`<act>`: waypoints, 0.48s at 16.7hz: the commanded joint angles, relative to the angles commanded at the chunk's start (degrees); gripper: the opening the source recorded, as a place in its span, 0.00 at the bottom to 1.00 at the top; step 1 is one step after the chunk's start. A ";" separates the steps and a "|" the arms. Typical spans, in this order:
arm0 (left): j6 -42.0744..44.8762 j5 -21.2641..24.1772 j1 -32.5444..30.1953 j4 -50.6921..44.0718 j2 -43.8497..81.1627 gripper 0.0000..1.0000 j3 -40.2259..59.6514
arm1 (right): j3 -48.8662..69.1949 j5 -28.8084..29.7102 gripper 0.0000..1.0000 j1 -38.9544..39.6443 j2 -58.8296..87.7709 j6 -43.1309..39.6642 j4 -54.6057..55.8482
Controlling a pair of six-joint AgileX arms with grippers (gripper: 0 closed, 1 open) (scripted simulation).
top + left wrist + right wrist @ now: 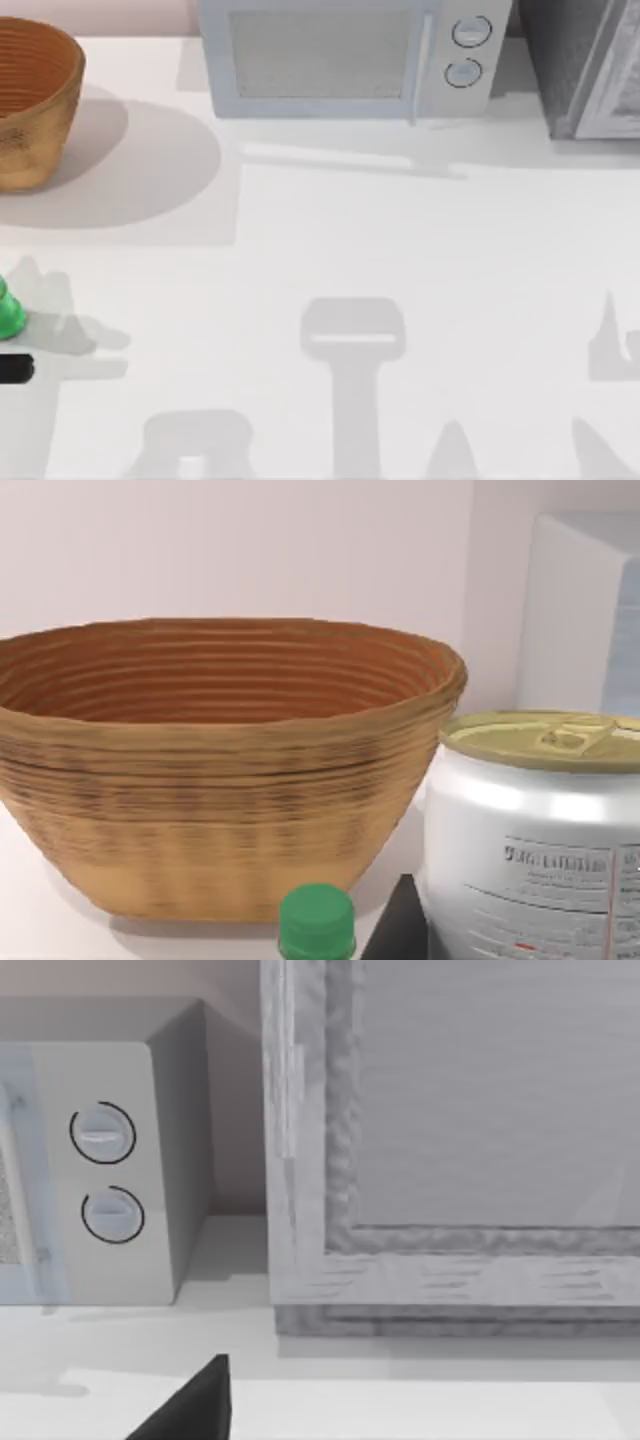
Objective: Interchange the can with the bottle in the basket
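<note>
A white surface [400,230] seen from above. The landmark here is the basket [30,100], a large round wicker bowl, orange-brown with ribbed sides, standing at the far left corner of the surface. Its inside, as far as the left wrist view looks into it, holds nothing.

The bottle [8,312], small and bright green, stands on the surface well in front of the basket, at the left edge of the top view. In the left wrist view its green cap [316,922] sits low, between the camera and the basket's wall [200,810].

The can [535,840], white with a dull gold top, fills the near corner of the left wrist view, close beside a dark claw finger [398,925]. It looks to be held in the left claw, but the grip itself is hidden, so I cannot tell whether the fingers are closed on it.

A dark tip of the right claw [190,1405] pokes into the right wrist view, which faces a microwave [350,55] and a grey cabinet [590,65], both far to the right of the basket. Its opening cannot be told either.

Judged from this, the bottle is already out and the can is on its way in. The next move calls for carrying the can above the basket's rim, clear of the bottle, then lowering and letting go.
</note>
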 joint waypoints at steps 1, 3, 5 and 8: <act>-0.01 0.15 0.01 0.20 0.53 0.00 0.16 | 0.00 0.00 1.00 0.00 0.00 0.00 0.00; -0.01 1.04 -0.04 1.33 3.22 0.00 1.11 | 0.00 0.00 1.00 0.00 0.00 0.00 0.00; 0.05 2.97 -0.42 3.70 8.10 0.00 3.14 | 0.00 0.00 1.00 0.00 0.00 0.00 0.00; 0.27 7.70 -1.78 9.28 18.36 0.00 7.96 | 0.00 0.00 1.00 0.00 0.00 0.00 0.00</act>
